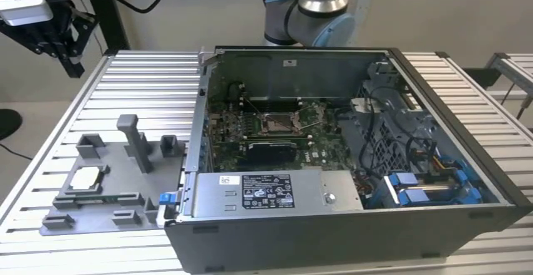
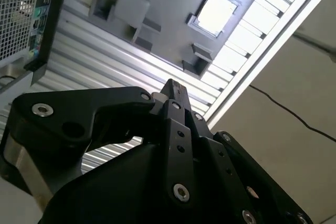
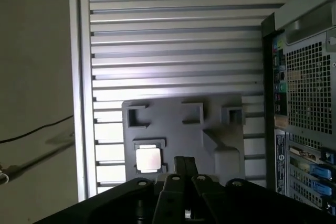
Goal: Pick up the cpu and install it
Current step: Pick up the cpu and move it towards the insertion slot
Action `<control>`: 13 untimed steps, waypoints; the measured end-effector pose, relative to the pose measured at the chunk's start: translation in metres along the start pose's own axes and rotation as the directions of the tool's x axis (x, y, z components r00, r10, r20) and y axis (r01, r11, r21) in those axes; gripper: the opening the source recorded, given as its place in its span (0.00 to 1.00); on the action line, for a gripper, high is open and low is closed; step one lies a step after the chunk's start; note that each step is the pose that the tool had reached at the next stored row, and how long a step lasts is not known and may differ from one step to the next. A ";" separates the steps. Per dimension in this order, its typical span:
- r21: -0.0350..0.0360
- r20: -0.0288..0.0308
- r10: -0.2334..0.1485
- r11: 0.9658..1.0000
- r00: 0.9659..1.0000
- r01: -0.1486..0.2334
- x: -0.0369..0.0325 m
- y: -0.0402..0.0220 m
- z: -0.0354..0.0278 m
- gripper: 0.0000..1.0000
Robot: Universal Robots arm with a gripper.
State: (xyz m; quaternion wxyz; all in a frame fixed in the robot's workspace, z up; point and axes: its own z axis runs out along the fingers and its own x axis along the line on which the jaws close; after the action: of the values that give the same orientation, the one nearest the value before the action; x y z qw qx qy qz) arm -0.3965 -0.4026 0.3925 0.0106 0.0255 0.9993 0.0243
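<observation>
Our gripper [image 3: 185,160], fingers pressed together and empty, hangs well above the tabletop [image 3: 173,51]. Near its edge the cpu [image 3: 148,159] rests in a gray holder's [image 3: 220,145] pocket, kept square, we judge, for picking.

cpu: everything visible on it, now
The cpu is a small flat square chip, pale silver-white metal top up, lying level in a framed pocket of the grey fixture plate, at the exterior view's left of the open computer case. Only that plate touches it; the gripper hangs apart from it.
</observation>
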 end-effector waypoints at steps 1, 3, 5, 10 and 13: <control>0.000 0.000 -0.001 1.000 1.000 0.001 0.0020 -0.0010 0.0000 0.00; 0.000 0.000 -0.002 1.000 1.000 0.002 0.0060 -0.0029 -0.0002 0.00; 0.000 0.000 -0.003 1.000 1.000 0.003 0.0096 -0.0045 -0.0003 0.00; 0.000 0.000 -0.006 1.000 1.000 0.006 0.0180 -0.0069 -0.0006 0.00; 0.000 0.000 -0.010 1.000 1.000 0.010 0.0236 -0.0075 -0.0007 0.00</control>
State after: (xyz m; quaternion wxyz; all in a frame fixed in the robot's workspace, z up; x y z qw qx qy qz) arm -0.4205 -0.4089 0.3923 0.0108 0.0203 0.9994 0.0244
